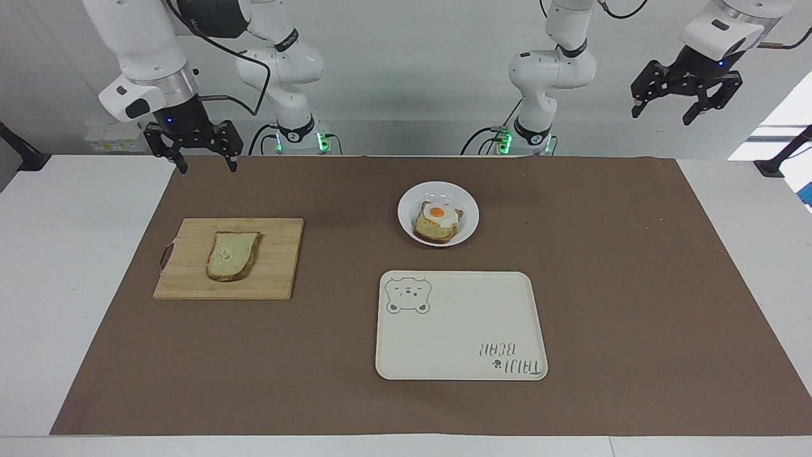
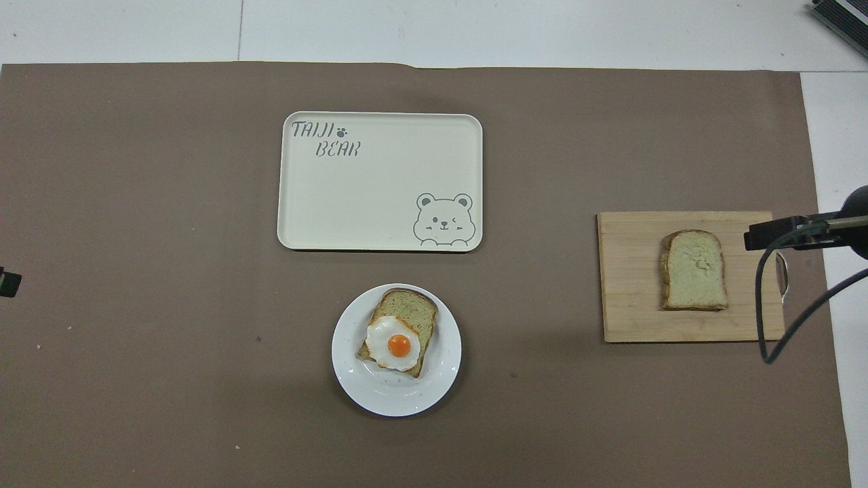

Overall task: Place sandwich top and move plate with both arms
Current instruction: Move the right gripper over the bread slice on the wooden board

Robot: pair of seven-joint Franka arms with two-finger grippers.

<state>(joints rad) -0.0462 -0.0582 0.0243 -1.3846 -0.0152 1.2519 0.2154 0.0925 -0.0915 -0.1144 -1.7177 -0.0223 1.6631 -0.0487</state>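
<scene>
The sandwich top, a plain pale slice with a brown crust, lies flat on a wooden cutting board toward the right arm's end of the table. The white plate sits mid-table, near the robots, and carries a bread slice with a fried egg. My right gripper hangs open and empty over the brown mat's edge, short of the board. High over the table's other end, my left gripper waits open and empty.
A cream rectangular tray with a bear drawing lies just farther from the robots than the plate. A brown mat covers most of the table. A black fitting and cable of the right arm reach over the board's outer edge.
</scene>
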